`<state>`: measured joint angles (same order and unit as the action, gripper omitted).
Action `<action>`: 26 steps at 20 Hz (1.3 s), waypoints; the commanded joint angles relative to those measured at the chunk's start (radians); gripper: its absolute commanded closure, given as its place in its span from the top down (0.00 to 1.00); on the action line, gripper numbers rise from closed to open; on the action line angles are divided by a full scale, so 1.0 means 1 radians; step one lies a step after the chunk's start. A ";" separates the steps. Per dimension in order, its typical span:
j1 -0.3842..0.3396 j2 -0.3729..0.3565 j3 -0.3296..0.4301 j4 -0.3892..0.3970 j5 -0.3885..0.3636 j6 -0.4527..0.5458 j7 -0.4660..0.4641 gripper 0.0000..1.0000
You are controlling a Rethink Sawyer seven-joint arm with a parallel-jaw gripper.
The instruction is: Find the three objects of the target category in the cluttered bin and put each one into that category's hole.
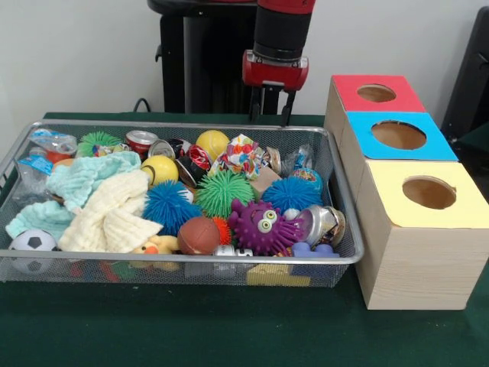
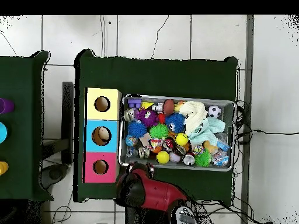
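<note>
The jaws hang released and empty above the wire bin's far rim. Seen from the front, the yellow ball lies just at seven o'clock below them; the red-topped hole sits at three o'clock.

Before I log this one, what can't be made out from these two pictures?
- Bin's lower layer: buried under toys and cloths in both views.
- Box holes: the blue box shows something pale inside overhead, too small to identify.
</note>
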<state>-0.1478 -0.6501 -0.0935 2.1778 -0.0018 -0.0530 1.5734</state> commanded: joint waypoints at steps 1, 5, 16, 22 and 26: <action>-0.067 0.082 0.083 -0.085 -0.037 -0.071 0.160 1.00; -0.074 0.086 0.081 -0.088 -0.044 -0.074 0.156 1.00; -0.074 0.132 0.067 -0.118 -0.061 -0.108 0.154 1.00; -0.108 0.182 0.086 -0.146 -0.088 -0.141 0.148 1.00; -0.127 0.212 0.094 -0.165 -0.104 -0.162 0.153 1.00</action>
<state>-0.2139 -0.6233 -0.0573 2.1778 -0.0803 -0.0910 1.5734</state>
